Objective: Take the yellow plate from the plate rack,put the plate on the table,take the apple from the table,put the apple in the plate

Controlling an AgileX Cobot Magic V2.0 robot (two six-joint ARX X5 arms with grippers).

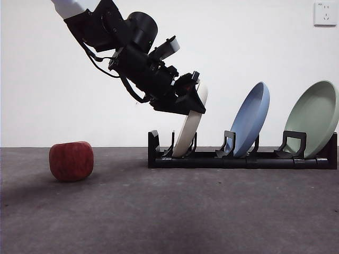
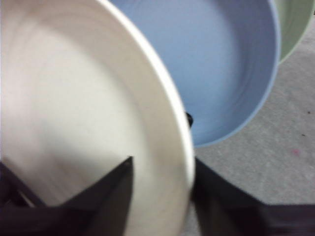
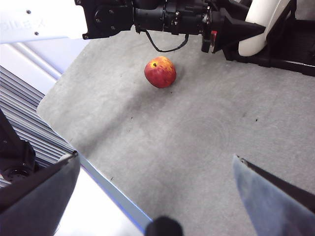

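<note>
1. The yellow plate [image 1: 189, 127] is pale cream, matte and shallow with a raised rim; it stands tilted in the leftmost slot of the plate rack [image 1: 241, 159], a long low black rack on the table [image 1: 169, 211].
2. The left gripper [image 1: 197, 94] is closing on the yellow plate's upper rim; the left wrist view shows 1 jaw on the plate's inner face and 1 behind its rim.
3. The apple [image 1: 71, 161] is red with yellowish streaks and sits on the table well left of the rack, untouched.
4. The right gripper [image 3: 157, 172] hangs above the table near its edge, jaws spread wide and holding nothing.
5. No readable writing shows on the plates or rack.
6. Count: 3 plates in the rack, the yellow one, 1 blue plate [image 1: 250, 119] and 1 sage-green plate [image 1: 313, 117]; 1 apple; 1 rack.
</note>
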